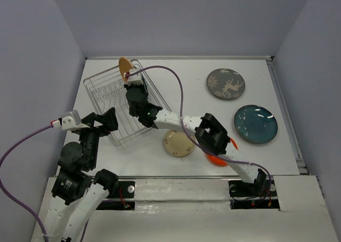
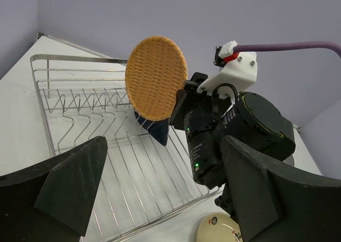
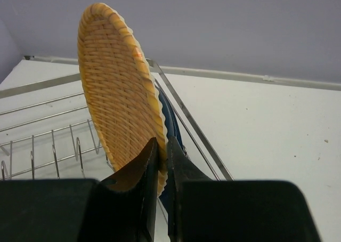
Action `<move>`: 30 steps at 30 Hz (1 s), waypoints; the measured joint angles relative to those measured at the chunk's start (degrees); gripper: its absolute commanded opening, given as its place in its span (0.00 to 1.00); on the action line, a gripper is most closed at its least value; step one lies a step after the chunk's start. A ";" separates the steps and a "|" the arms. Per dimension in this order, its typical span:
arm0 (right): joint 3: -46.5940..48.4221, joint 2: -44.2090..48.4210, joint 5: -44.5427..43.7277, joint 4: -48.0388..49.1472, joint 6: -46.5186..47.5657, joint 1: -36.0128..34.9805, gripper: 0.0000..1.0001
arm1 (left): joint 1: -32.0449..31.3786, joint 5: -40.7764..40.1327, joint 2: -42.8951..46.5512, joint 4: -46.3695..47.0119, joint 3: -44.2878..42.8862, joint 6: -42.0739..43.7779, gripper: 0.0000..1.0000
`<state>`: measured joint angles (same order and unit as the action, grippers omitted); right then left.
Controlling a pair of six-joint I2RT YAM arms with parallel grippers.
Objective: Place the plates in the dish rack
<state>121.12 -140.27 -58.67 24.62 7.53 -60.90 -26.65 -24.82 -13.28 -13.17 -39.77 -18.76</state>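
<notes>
My right gripper (image 3: pixel 164 151) is shut on the rim of the tan woven plate (image 3: pixel 118 93), holding it on edge above the far end of the dish rack (image 1: pixel 104 101). The same plate shows in the top view (image 1: pixel 124 66) and the left wrist view (image 2: pixel 155 77). The navy plate (image 3: pixel 171 126) stands in the rack just behind it. My left gripper (image 2: pixel 160 199) is open and empty over the rack's near corner (image 2: pixel 160 220). The cream plate (image 1: pixel 179 143), orange-red plate (image 1: pixel 219 158), teal plate (image 1: pixel 256 123) and grey patterned plate (image 1: pixel 226 83) lie flat on the table.
The right arm (image 1: pixel 176 119) stretches across the table from the near right to the rack, over the cream and orange-red plates. The rack's upright tines (image 2: pixel 85 106) stand left of the held plate. Walls close the table on three sides.
</notes>
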 measured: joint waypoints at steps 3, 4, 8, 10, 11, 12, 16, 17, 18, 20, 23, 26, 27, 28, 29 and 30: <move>-0.20 0.00 -0.17 2.01 2.05 -0.24 0.07 | 0.00 0.09 -0.02 0.02 0.00 0.00 0.99; -0.22 0.00 -0.46 3.06 2.99 -0.35 0.07 | 0.00 0.13 -0.02 0.02 0.00 0.00 0.99; -0.22 0.00 -1.64 6.14 5.99 -0.48 0.07 | 0.00 0.26 -0.04 0.02 0.00 0.00 0.99; -0.22 0.02 -2.05 7.65 7.76 -0.48 0.07 | 0.00 0.37 -0.04 0.02 0.00 0.00 0.99; -0.22 0.02 -2.12 8.11 8.24 -0.48 0.07 | 0.00 0.37 -0.04 0.02 0.00 0.00 0.99; -0.22 0.04 -2.16 8.44 8.63 -0.48 0.07 | 0.00 0.39 -0.04 0.02 0.00 -0.02 0.99; -0.22 0.09 -2.10 7.67 7.30 -0.48 0.07 | 0.00 0.42 -0.04 0.02 0.00 0.00 0.99; -0.22 0.09 -1.97 6.91 6.21 -0.48 0.07 | 0.00 0.42 -0.04 0.02 0.00 0.00 0.99; -0.22 0.09 -1.88 6.23 5.44 -0.48 0.07 | 0.00 0.42 -0.04 0.02 0.00 0.00 0.99; -0.22 0.09 -1.33 4.98 3.87 -0.48 0.07 | 0.00 0.42 -0.04 0.02 0.00 0.00 0.99; -0.22 0.09 -0.09 2.60 1.31 -0.46 0.07 | 0.00 0.44 -0.04 0.02 0.00 0.00 0.99; -0.17 0.09 1.95 -0.24 -1.44 -0.46 0.07 | 0.00 0.44 -0.04 0.02 0.00 0.00 0.99; -0.09 0.07 2.56 -1.57 -2.51 -0.42 0.07 | 0.00 0.44 -0.04 0.02 0.00 0.00 0.99; -0.09 0.07 3.04 -2.40 -3.15 -0.39 0.07 | 0.00 0.44 -0.04 0.02 0.00 0.00 0.99; -0.02 0.04 3.32 -3.06 -3.61 -0.39 0.07 | 0.00 0.44 -0.04 0.02 0.00 0.00 0.99; 0.04 0.02 3.58 -3.50 -3.98 -0.39 0.07 | 0.00 0.44 -0.04 0.02 0.00 0.00 0.99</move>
<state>121.16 -140.25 -55.09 21.12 3.55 -61.30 -26.65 -24.38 -13.32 -13.15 -39.77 -18.76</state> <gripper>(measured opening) 0.120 0.990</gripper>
